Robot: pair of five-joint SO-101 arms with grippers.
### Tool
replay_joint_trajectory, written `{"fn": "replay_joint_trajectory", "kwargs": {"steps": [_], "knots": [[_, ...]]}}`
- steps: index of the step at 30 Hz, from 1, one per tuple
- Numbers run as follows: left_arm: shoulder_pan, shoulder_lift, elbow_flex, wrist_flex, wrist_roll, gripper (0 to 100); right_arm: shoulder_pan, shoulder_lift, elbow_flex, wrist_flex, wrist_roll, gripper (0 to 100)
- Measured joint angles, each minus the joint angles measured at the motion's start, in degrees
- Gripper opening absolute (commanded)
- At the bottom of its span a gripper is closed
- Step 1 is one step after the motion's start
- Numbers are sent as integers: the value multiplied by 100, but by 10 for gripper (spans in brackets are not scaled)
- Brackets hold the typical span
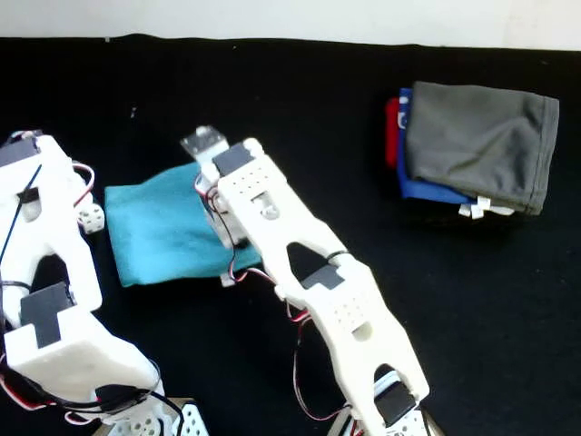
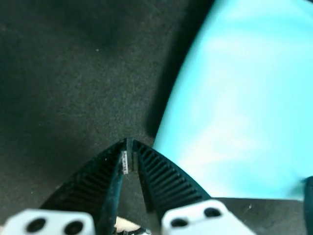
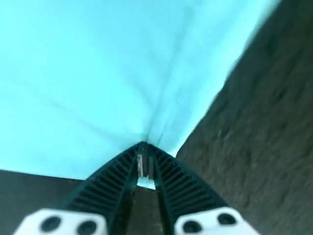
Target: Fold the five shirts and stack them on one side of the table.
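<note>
My right fingers (image 3: 142, 152) are clenched on the teal shirt (image 1: 154, 232) edge at mid-bench; my left fingers (image 2: 126, 149) are pinched shut on nothing beside it. Dragging by one edge could undo the fold before the stack (image 1: 477, 145).

The left arm (image 1: 54, 263) and the right arm (image 1: 309, 272) were built of white plastic shells, with black servo blocks set at the joints. Thin red, black and white cables were looped alongside. Small holes were dotted over the right arm's shells. The left gripper (image 2: 128, 145) and the right gripper (image 3: 143, 147) were fitted with ribbed black fingers on white, screw-holed mounts.
</note>
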State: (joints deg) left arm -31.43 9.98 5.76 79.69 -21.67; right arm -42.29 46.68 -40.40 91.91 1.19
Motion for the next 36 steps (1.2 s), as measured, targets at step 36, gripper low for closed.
{"fn": "replay_joint_trajectory", "kwargs": {"steps": [36], "knots": [[-765, -273, 2356, -2664, 888, 10, -211, 1600, -2189, -686, -105, 301]]}}
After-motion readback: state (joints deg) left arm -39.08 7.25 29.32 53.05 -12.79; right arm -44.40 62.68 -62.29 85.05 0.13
